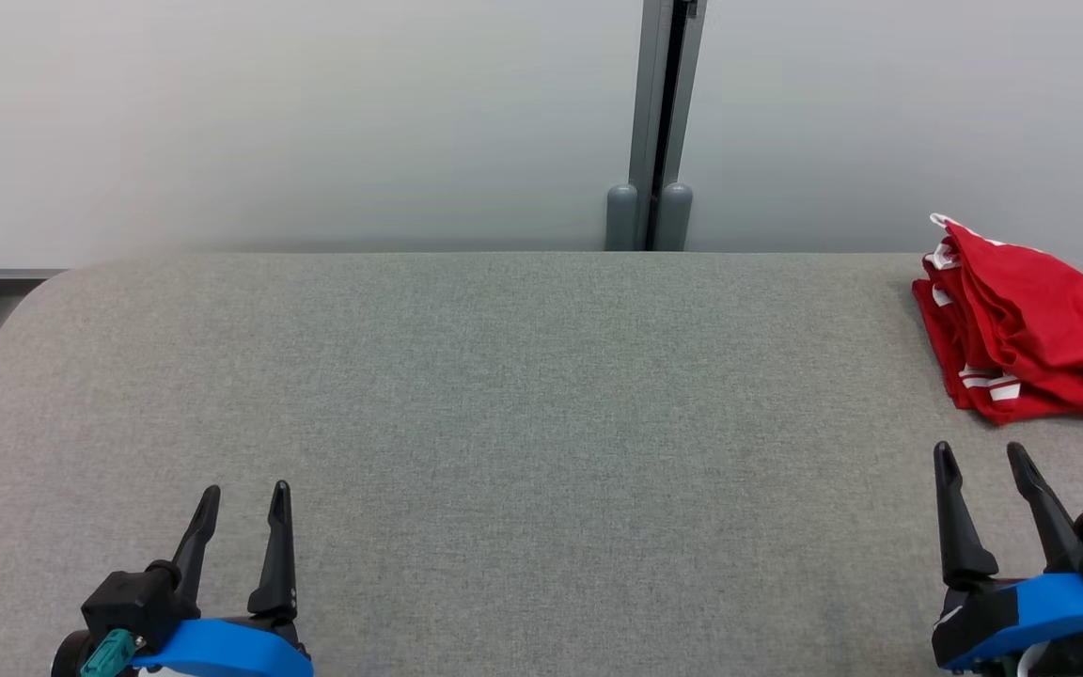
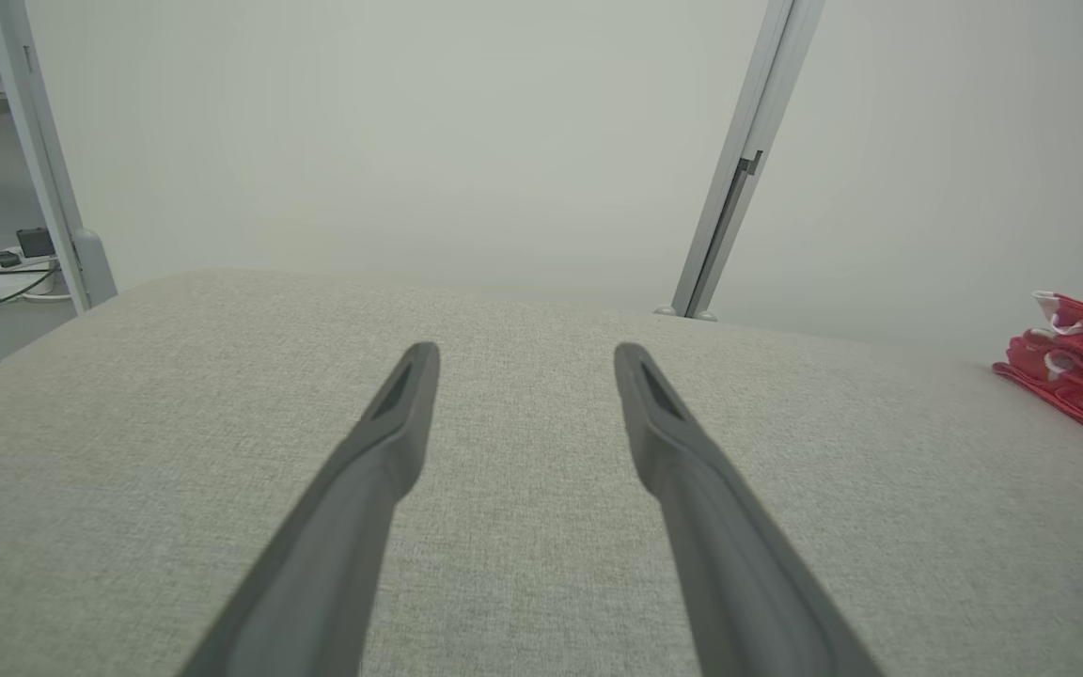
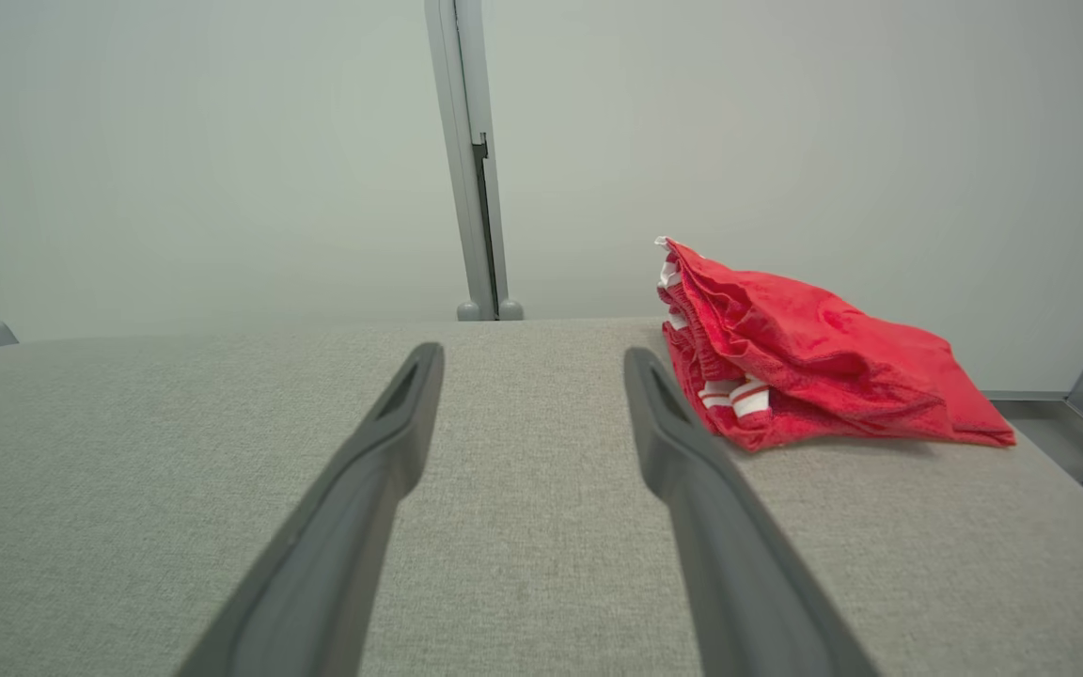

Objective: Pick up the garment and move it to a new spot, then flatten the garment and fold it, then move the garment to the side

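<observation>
The garment (image 1: 1030, 320) lies bundled at the right edge of the table (image 1: 504, 395), fitting either pickup-ready or set-aside placement; the left gripper (image 1: 246, 487) and right gripper (image 1: 980, 448) rest clear, jaws spread, empty.

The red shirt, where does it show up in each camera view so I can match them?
Head view: the red shirt lies at the right edge, mid-height.
Left wrist view: the red shirt peeks in at the far right edge.
Right wrist view: the red shirt sits right of centre.
Shared landmark: the grey post, always left of it.
</observation>
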{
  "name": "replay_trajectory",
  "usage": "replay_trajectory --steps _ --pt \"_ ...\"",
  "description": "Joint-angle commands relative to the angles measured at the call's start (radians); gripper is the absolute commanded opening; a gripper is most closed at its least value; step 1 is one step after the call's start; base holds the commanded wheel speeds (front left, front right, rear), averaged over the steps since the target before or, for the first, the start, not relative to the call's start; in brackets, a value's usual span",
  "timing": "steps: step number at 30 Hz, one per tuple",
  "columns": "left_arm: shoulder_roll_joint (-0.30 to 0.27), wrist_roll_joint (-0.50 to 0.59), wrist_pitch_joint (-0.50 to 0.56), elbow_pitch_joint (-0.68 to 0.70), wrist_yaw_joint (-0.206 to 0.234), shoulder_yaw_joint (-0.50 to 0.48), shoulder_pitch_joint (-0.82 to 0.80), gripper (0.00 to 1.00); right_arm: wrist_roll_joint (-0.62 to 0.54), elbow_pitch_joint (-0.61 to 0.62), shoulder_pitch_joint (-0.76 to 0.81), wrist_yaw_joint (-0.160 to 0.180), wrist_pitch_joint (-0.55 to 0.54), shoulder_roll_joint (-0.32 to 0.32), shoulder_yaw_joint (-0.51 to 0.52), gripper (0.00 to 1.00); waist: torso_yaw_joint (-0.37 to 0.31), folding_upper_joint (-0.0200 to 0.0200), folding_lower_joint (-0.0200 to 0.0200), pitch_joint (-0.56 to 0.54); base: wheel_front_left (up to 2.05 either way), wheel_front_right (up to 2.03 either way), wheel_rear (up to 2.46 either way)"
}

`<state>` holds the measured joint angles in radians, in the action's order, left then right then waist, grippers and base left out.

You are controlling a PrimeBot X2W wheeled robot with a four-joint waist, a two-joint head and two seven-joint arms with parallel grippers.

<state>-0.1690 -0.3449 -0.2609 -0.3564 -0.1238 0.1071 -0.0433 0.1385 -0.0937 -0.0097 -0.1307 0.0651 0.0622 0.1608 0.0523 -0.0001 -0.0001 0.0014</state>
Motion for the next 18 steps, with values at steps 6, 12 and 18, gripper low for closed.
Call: replay_trajectory --steps 6,12,18 --pt "-0.01 -0.005 0.019 0.0 0.009 0.007 0.003 1.0 -0.002 -0.01 0.04 0.0 0.016 -0.009 -0.005 1.0 -0.009 0.0001 0.0001 -0.007 0.0 0.0 0.0" --pt "-0.016 -0.013 0.035 -0.002 0.012 0.01 -0.019 1.0 -0.006 -0.014 0.041 0.0 0.011 -0.012 -0.013 1.0 -0.018 0.0001 0.0001 -0.008 0.0 0.0 0.0" --pt "-0.017 -0.013 0.043 0.011 0.021 0.017 -0.019 1.0 -0.002 -0.021 0.043 0.0 0.013 -0.012 -0.02 1.0 -0.026 0.0001 0.0001 -0.009 0.0 0.0 0.0"
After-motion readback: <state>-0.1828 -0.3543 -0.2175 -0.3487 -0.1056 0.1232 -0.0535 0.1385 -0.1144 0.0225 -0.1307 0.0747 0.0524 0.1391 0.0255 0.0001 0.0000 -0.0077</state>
